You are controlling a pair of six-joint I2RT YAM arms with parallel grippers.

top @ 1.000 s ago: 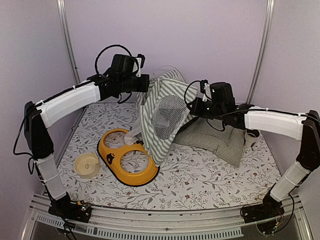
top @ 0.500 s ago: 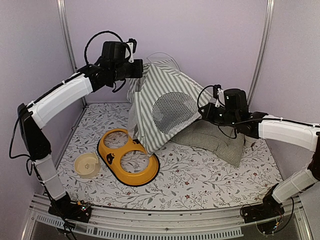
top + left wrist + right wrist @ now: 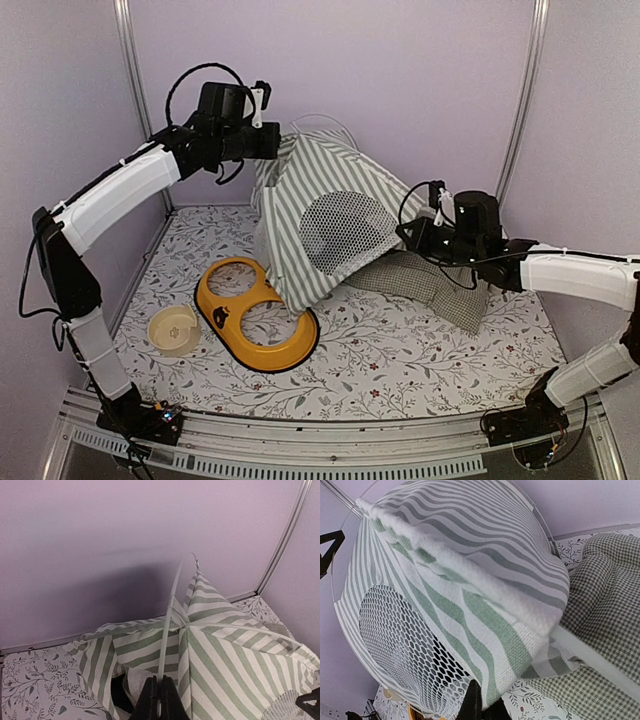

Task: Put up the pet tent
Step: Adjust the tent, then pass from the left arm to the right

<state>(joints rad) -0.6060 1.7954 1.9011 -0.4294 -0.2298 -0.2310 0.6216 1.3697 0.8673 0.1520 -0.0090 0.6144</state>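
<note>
Pet tent, half raised, directly behind the yellow two-bowl feeder; its lower hem reaches the feeder's rear rim. Left gripper, high behind the feeder, is pinched closed on a thin white pole at the tent's upper back edge. Right gripper, behind and right of the feeder, is clamped on the striped fabric edge just right of the mesh window. Checked cushion lies right of the feeder, partly under the tent. Small bowl sits just left of the feeder. Bare table extends in front and right of the feeder.
</note>
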